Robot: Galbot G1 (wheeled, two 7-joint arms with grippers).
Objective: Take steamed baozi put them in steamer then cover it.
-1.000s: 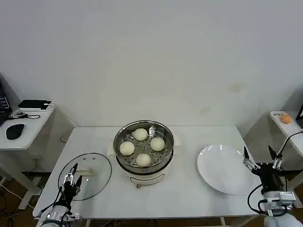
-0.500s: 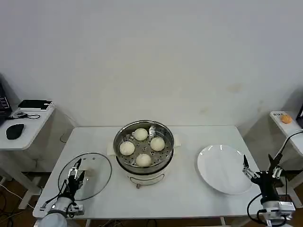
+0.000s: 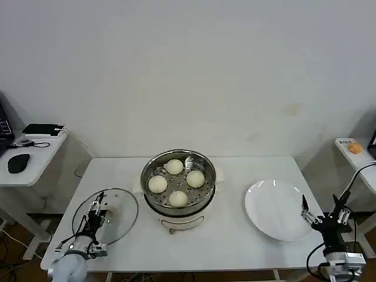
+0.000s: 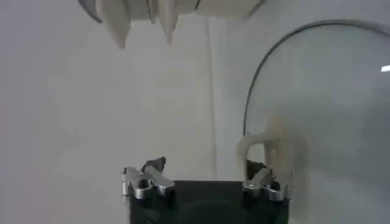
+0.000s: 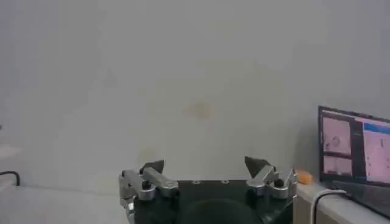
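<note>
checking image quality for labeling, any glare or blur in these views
Head view: even light, bright glints on the steamer rim and white plate. Left wrist view: soft focus, the glass lid hazy with one small glint. Right wrist view: washed-out wall, monitor blurred.

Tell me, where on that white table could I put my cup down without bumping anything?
Bare table lies between the steamer and the white plate, and along the far edge behind both. The left side is crowded: the glass lid lies there with the left gripper over it. The right gripper sits beside the plate.
</note>
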